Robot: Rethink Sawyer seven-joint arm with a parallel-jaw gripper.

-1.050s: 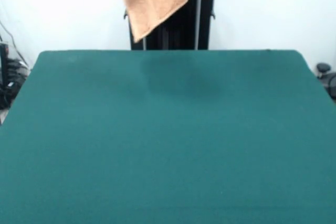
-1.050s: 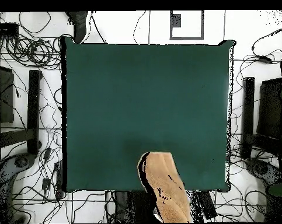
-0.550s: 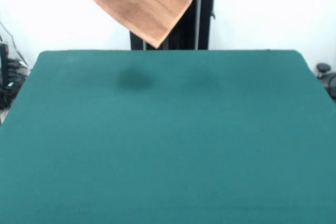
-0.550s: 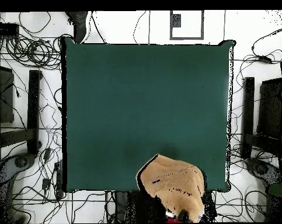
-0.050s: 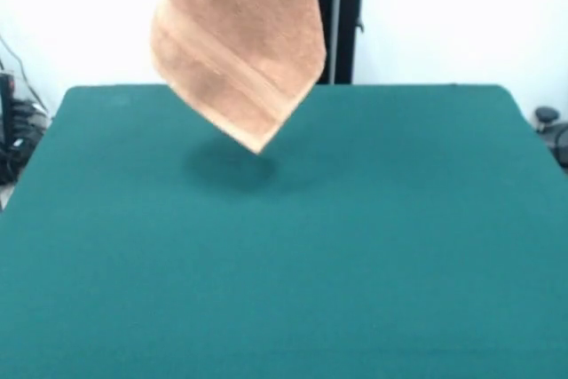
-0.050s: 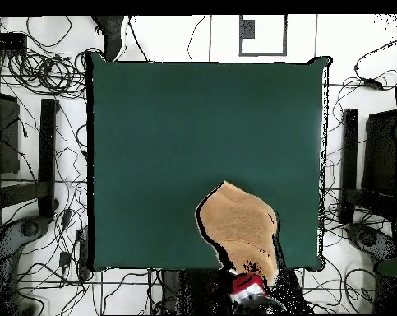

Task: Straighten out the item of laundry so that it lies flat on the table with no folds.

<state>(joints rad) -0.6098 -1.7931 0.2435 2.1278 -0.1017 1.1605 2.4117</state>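
Plain white wall [image 5: 461, 15] behind, front view. Tangled black cables [image 6: 37, 70] over white floor [image 6: 357, 41], coiled thick at overhead's upper left, more strung down both sides. Long black bar-shaped stand [image 6: 47, 156] left side, a matching black bar [image 6: 350, 164] right side. Square black-and-white marker [image 6: 261, 34] on floor near top edge. Small black round-headed object [image 5: 547, 116] at front view's right edge, can't tell what it is

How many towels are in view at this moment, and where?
1. The single orange-tan towel hangs in the air by its upper end, its lowest corner above its shadow on the green table. Overhead, it sits over the table's edge nearest the robot's base. No other towel shows.
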